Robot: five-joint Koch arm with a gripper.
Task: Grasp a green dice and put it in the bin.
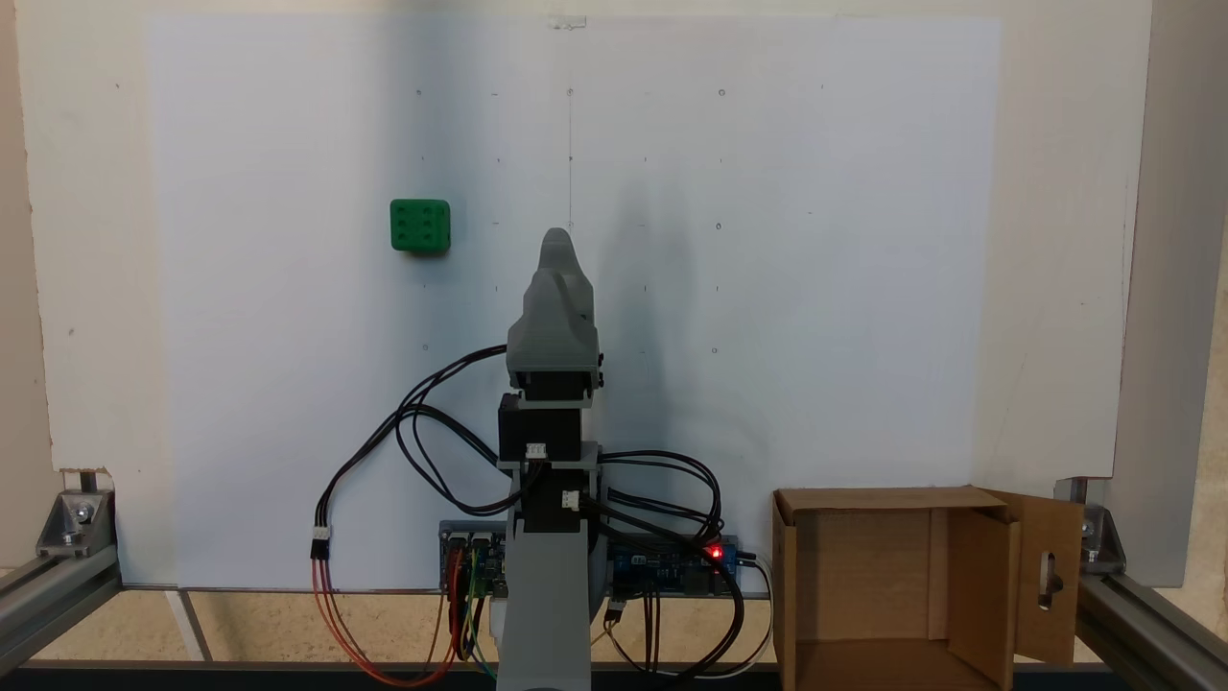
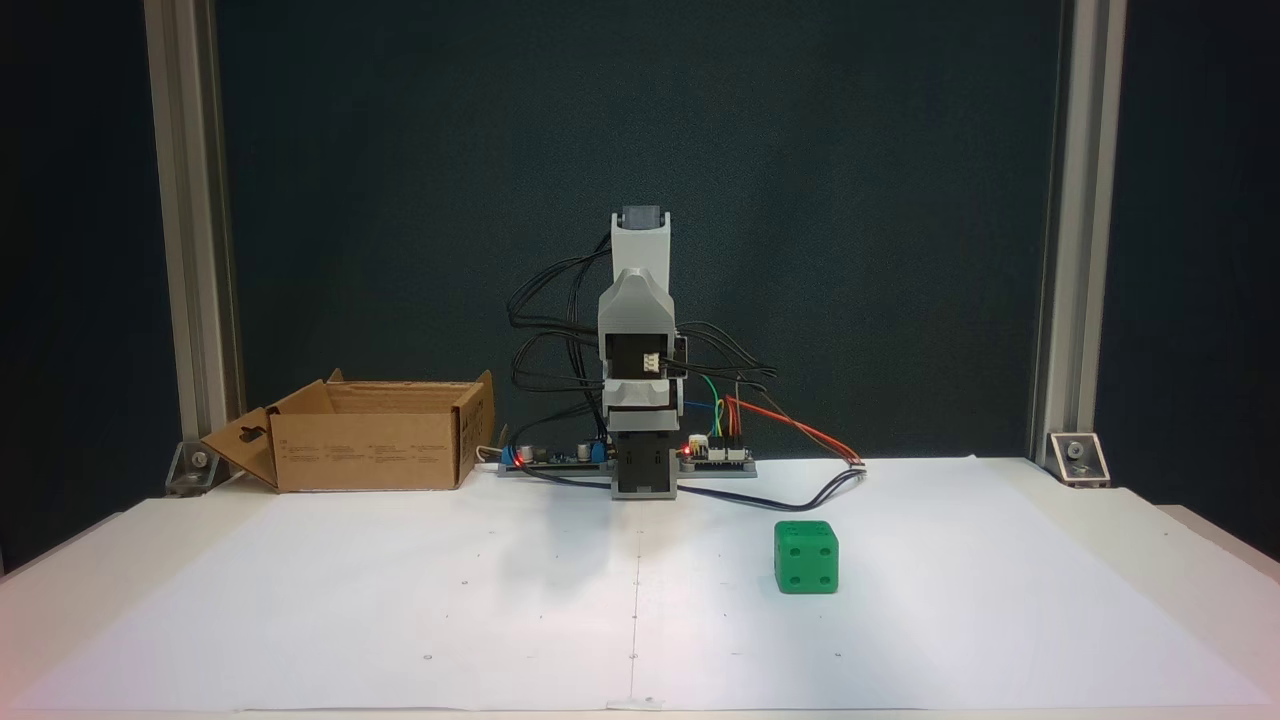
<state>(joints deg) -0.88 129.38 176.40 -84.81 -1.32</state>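
Note:
The green dice [image 1: 420,226] lies on the white sheet, up and to the left of the arm in a fixed view. From the front, the green dice [image 2: 806,557] sits right of the arm's base, near the middle of the sheet. The arm is folded upright over its base, and the grey gripper [image 1: 556,240] points away from the base, well clear of the dice. Its jaws overlap, so no gap can be read, and seen end-on from the front the gripper [image 2: 637,300] looks no clearer. The bin [image 1: 979,566], a brown cardboard box with a slotted flap, stands beside the base; the bin [image 2: 365,450] stands left of the arm in the front view.
Circuit boards [image 1: 672,561] and loose cables [image 1: 422,413] crowd the arm's base. Aluminium frame posts [image 2: 190,250] with corner brackets [image 2: 1078,458] stand at the table's sides. The white paper sheet [image 2: 400,600] covers the table.

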